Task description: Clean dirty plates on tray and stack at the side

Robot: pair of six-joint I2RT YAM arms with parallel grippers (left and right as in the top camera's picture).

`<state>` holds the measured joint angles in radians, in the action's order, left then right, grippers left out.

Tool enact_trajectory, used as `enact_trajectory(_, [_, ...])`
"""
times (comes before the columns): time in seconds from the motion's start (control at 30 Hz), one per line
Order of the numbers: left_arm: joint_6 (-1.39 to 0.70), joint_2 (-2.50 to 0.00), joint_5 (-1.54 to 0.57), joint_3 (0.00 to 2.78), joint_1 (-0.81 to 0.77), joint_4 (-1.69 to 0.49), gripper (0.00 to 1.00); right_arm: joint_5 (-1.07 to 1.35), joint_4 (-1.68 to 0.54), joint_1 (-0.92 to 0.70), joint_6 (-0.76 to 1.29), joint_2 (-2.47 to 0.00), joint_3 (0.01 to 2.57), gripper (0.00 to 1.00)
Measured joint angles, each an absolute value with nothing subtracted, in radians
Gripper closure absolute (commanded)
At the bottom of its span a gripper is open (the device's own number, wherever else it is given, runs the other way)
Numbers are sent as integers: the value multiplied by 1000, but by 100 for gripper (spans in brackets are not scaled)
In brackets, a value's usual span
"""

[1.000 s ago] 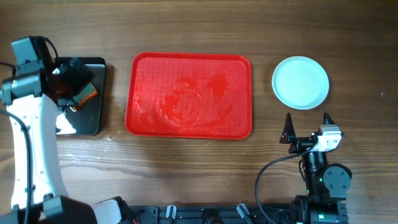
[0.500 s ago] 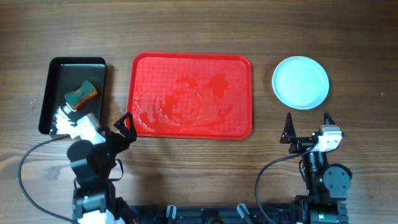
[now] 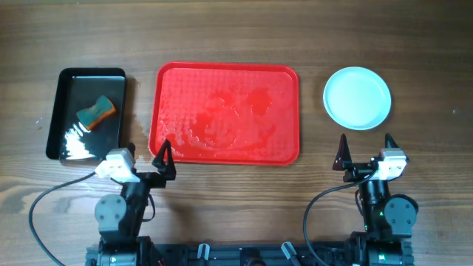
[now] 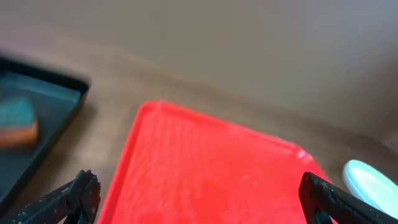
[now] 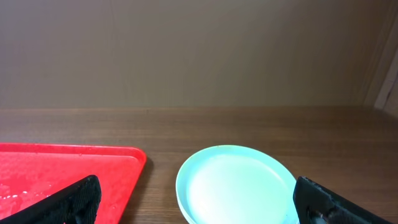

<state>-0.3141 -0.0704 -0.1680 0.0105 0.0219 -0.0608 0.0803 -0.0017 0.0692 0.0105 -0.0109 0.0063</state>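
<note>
The red tray (image 3: 225, 111) lies mid-table with a wet sheen and nothing on it. Right of it the pale plates (image 3: 357, 97) sit on the wood; only the top one shows, and it looks clean. My left gripper (image 3: 148, 154) hangs open and empty just in front of the tray's front left corner. In the left wrist view the left gripper (image 4: 200, 205) frames the tray (image 4: 211, 168). My right gripper (image 3: 365, 148) is open and empty just in front of the plates. In the right wrist view the right gripper (image 5: 196, 208) frames the plates (image 5: 239, 183).
A glossy black tray (image 3: 85, 114) at the far left holds a teal and orange sponge (image 3: 97, 111) and shows a white glare of light. In the left wrist view the black tray (image 4: 43, 118) and sponge (image 4: 15, 121) appear blurred at the left.
The left arm has drawn back from over the black tray to the table's front, leaving the sponge lying in that tray. The right arm has not moved.
</note>
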Motion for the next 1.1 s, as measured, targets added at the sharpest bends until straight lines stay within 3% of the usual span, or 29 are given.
enact_trajectory(1.1, [129,-15,-64,10,-26,-72,0,80,-2,69,10,-11,6,0])
